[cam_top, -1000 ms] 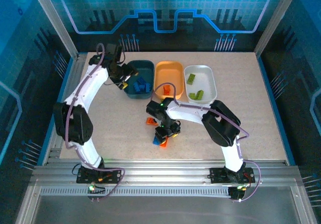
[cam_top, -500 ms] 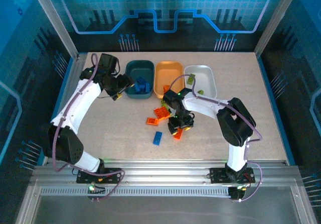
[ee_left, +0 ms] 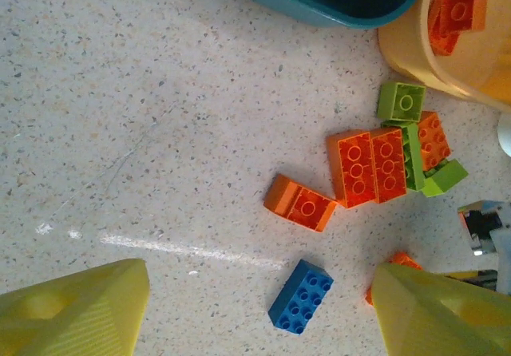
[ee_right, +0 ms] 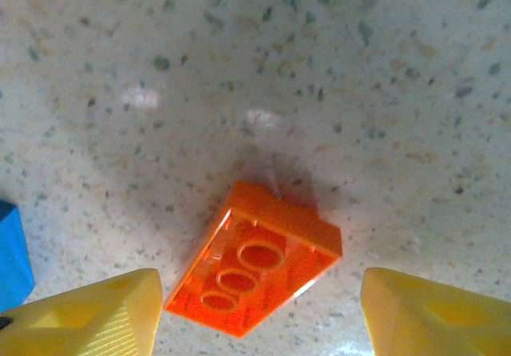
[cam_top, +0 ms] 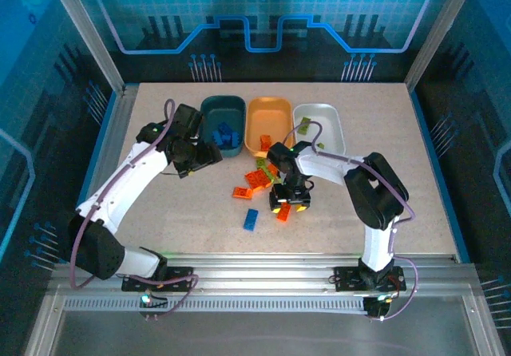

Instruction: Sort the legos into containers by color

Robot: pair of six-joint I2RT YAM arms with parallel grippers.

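Observation:
Loose legos lie in front of the containers: a blue brick (cam_top: 251, 219) (ee_left: 301, 296), orange bricks (cam_top: 257, 179) (ee_left: 371, 167) (ee_left: 301, 204) and lime green ones (ee_left: 401, 102). My left gripper (cam_top: 207, 157) (ee_left: 259, 308) hovers open above the table beside the dark teal tub (cam_top: 222, 124), with nothing between its fingers. My right gripper (cam_top: 289, 204) (ee_right: 259, 304) is open, its jaws on either side of an upside-down orange brick (ee_right: 255, 268) that lies on the table. Further back, the orange tub (cam_top: 268, 120) holds an orange brick and the white tub (cam_top: 318, 124) holds green ones.
The teal tub holds several blue bricks (cam_top: 226, 136). Its rim (ee_left: 319, 9) and the orange tub's wall (ee_left: 423, 61) lie close above the loose pile. A metal frame surrounds the speckled table (cam_top: 176, 212).
My left gripper has swung from the teal tub's left side towards the loose bricks. My right gripper has moved right, away from the blue brick, and its jaws have widened over the orange brick.

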